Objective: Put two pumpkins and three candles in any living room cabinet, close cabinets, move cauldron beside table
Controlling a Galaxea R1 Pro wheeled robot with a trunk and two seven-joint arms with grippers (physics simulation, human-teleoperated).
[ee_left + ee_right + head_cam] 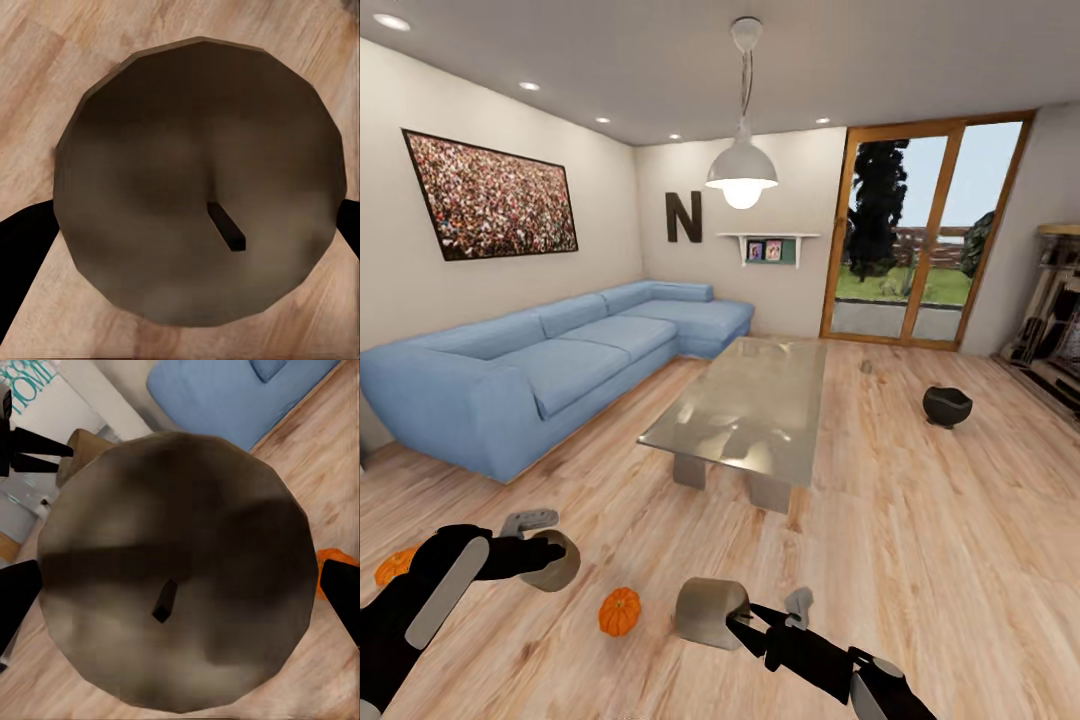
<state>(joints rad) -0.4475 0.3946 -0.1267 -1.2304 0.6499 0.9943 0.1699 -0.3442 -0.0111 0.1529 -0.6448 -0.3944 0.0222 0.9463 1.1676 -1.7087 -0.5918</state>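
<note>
My left gripper (pixel 548 556) is shut on a stubby grey-brown candle (pixel 558 566) low at the front left; in the left wrist view the candle's flat top and wick (pixel 202 180) sit between the black fingers (pixel 22 259). A second candle (pixel 709 611) is held in my shut right gripper (pixel 732 618), and its top (pixel 176 570) also faces the right wrist camera. Between my arms an orange pumpkin (pixel 620 612) lies on the floor. Another pumpkin (pixel 394 566) peeks from behind my left arm. The black cauldron (pixel 947 406) stands on the floor right of the glass table (pixel 745 410). The cabinet is out of view.
A blue corner sofa (pixel 550 365) lines the left wall. A small grey stub (pixel 866 367), perhaps a candle, lies on the floor beyond the table. Glass doors (pixel 920 235) are at the back, and a fireplace stands at the right edge.
</note>
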